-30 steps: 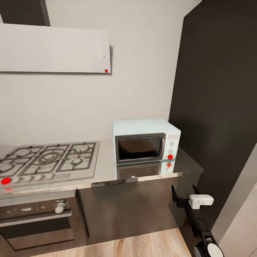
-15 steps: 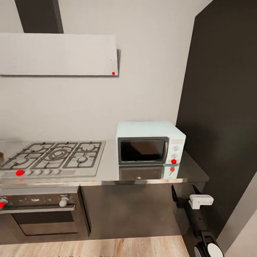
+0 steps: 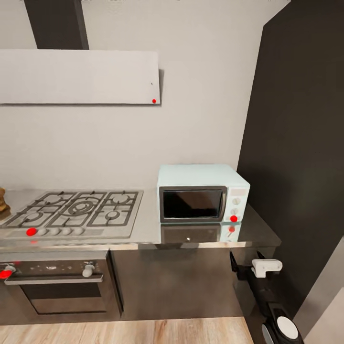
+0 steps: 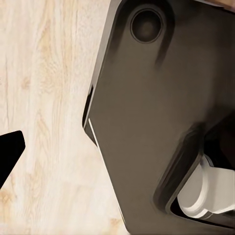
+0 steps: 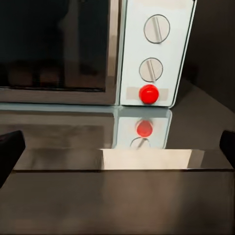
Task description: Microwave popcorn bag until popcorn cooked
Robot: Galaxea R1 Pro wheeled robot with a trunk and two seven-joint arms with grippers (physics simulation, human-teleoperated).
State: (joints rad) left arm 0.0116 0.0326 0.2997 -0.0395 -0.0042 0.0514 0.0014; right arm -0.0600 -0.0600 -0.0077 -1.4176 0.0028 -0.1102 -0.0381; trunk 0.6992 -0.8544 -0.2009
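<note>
The pale mint-blue microwave is seen standing on the grey countertop, its dark-framed glass door shut and nothing discernible behind the dark glass; its red indicator dot and part of one white knob are mirrored in the glossy slab in the right wrist view. A steel gas hob is set into the worktop just beside the microwave, above a dark built-in oven, and a flat white extractor hood is mounted on the wall overhead. A small tan-brown object, cut by the picture's edge, is glimpsed on the far side of the hob; whether it is the popcorn bag cannot be told. The right gripper is held low in front of the dark cabinets, below the counter's edge and facing the microwave, its black fingers spread wide apart. In the left wrist view, a single black fingertip is caught over the light wood floor beside the robot's dark base; the left gripper's state cannot be told.
</note>
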